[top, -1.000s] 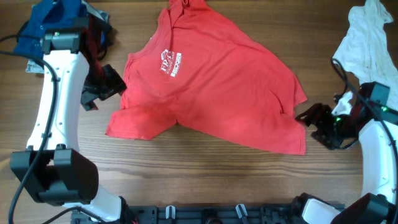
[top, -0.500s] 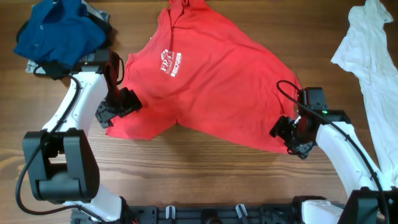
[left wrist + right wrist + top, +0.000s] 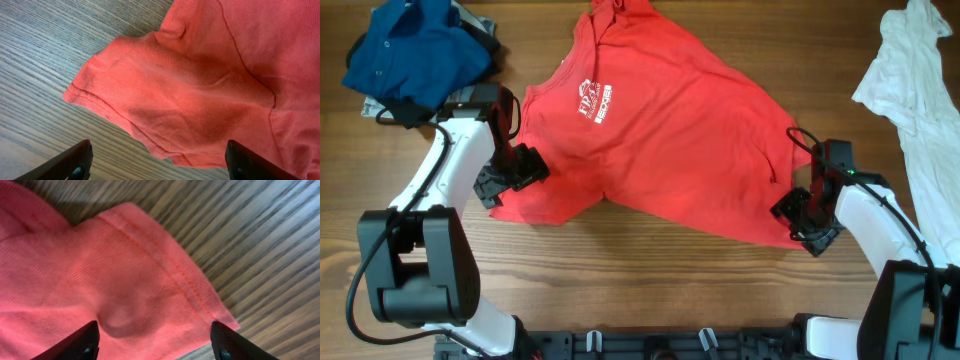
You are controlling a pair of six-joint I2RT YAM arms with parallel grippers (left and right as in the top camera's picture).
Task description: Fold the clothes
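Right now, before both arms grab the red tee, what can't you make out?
White lettering on the large red cotton T-shirt: overhead, too small to read.
Its neck and the crumpled blue collared shirt: overhead, cut by the top edge.
Long white cloth garment: overhead, cut by top and right edges.
Left end effector, right end effector: wrist views show only fingertips; cloth contact unclear.
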